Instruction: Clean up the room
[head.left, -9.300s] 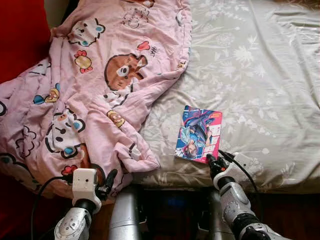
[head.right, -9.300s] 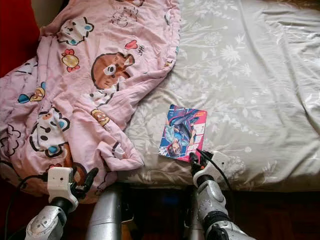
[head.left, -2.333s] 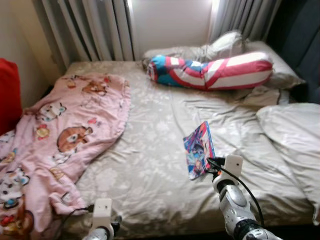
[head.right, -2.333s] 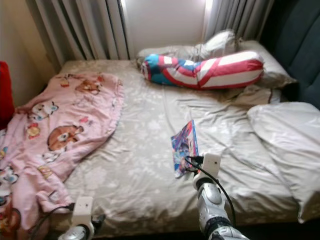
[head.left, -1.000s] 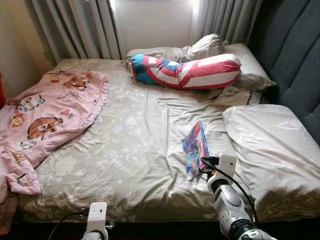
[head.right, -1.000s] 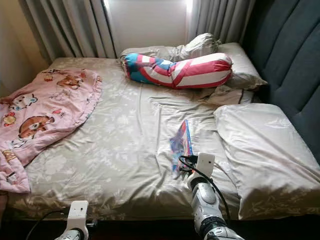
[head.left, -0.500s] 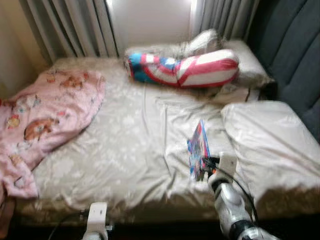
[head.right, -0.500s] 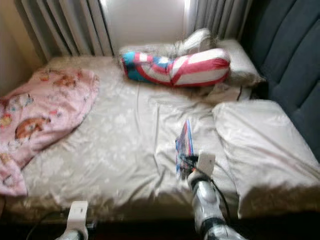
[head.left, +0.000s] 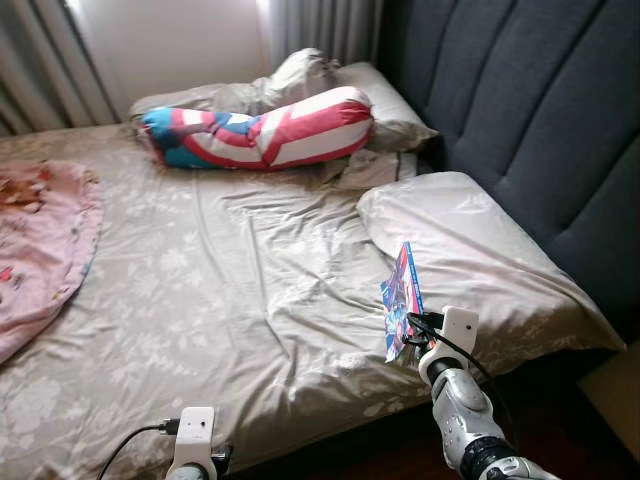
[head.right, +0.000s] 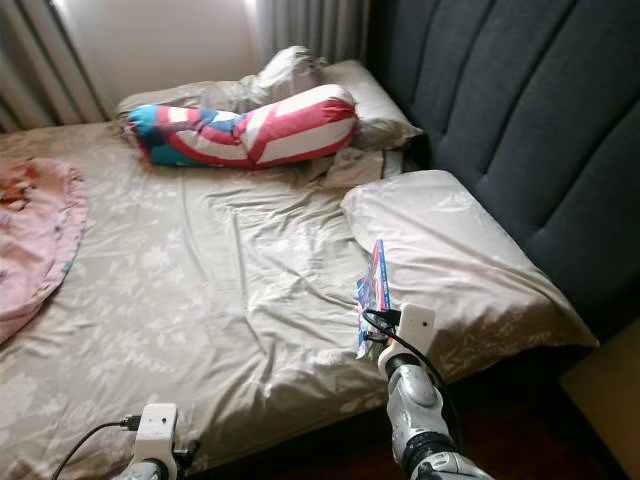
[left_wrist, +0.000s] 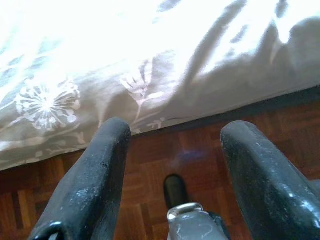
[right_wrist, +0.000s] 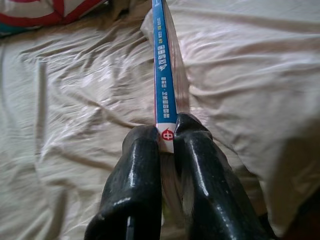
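The right claw pinches the comic book upright by its spine above the bed, beside the pillow, while the left claw, fingers spread, hangs by the bed's edge.

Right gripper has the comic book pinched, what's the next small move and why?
Probably keep turning right and carry the thin blue-spined comic book clear of the bed. The right gripper is shut on its lower edge, holding it upright above the grey floral sheet; no drop spot shows yet.
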